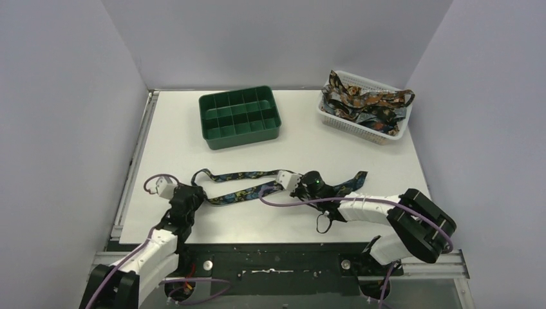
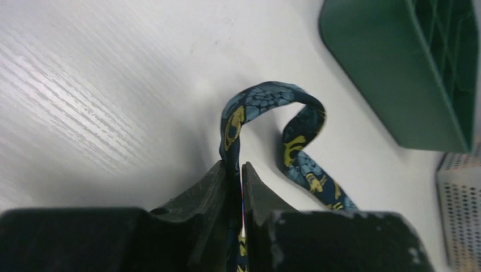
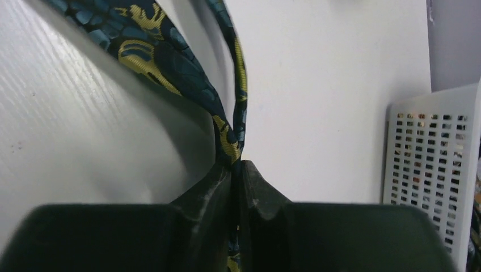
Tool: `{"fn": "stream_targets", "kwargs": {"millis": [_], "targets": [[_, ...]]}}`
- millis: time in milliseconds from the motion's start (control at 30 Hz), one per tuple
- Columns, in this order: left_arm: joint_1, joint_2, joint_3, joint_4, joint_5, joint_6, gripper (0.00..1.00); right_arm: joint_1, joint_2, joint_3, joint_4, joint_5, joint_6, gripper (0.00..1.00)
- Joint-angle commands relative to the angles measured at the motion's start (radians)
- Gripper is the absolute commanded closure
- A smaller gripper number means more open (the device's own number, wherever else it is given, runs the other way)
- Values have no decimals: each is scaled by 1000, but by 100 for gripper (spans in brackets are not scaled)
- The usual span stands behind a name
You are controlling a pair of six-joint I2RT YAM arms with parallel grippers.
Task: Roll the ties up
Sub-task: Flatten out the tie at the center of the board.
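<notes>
One dark blue tie [image 1: 248,183] with yellow and blue pattern lies folded across the near middle of the white table [image 1: 180,129], its two strands running side by side. At the fold on its left end, my left gripper [image 1: 193,196] is shut on it; in the left wrist view the tie [image 2: 266,99] loops up out of the pinched fingertips [image 2: 237,167]. My right gripper [image 1: 297,183] is shut on the same tie further right, and the tie [image 3: 164,51] rises from between its fingertips [image 3: 235,164]. Several more ties [image 1: 364,103] are piled in the basket.
A green compartment tray [image 1: 239,117] stands at the back middle; its wall [image 2: 391,73] shows in the left wrist view. The white mesh basket [image 1: 380,132] sits at the back right, and its side [image 3: 431,164] is well away from the right gripper. Grey walls enclose the table.
</notes>
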Motion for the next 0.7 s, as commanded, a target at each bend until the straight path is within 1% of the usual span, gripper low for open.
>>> {"fn": "stream_targets", "kwargs": {"millis": [0,33,67,100,133,167,200,233,267,300,333,400,467,533,600,667], "targets": [[5,-134,39,-169,-87,-142,81,21,-14,6,86,130,51,84],[6,-161,48,-236,-100,-175,77,23,-31,11,50,116,64,74],[6,-178,57,-285,-115,-191,72,23,-58,12,22,91,82,57],[5,-188,69,-373,-131,-206,64,24,-93,9,4,61,110,44],[6,-193,89,-446,-151,-232,59,23,-133,15,-31,20,132,39],[7,-193,111,-513,-167,-248,56,20,-173,21,-51,-6,165,37],[7,-192,131,-551,-178,-242,53,13,-214,28,-49,-16,219,32],[9,-184,148,-579,-189,-240,48,-2,-259,43,-51,-54,291,26],[9,-174,167,-608,-199,-233,40,-28,-282,61,-53,-119,332,22],[11,-160,199,-632,-210,-221,36,-72,-291,82,-48,-212,363,19],[10,-142,228,-675,-219,-214,34,-103,-286,113,-51,-282,399,18],[12,-103,288,-716,-226,-178,32,-131,-227,201,-79,-336,486,17],[14,-59,347,-767,-239,-150,28,-137,-123,311,-151,-395,533,18],[16,-14,408,-822,-255,-123,26,-121,8,408,-228,-471,522,21],[23,24,444,-823,-256,-69,21,-79,133,506,-312,-454,488,24],[40,64,467,-802,-234,2,20,-19,239,584,-393,-380,411,24]]}}
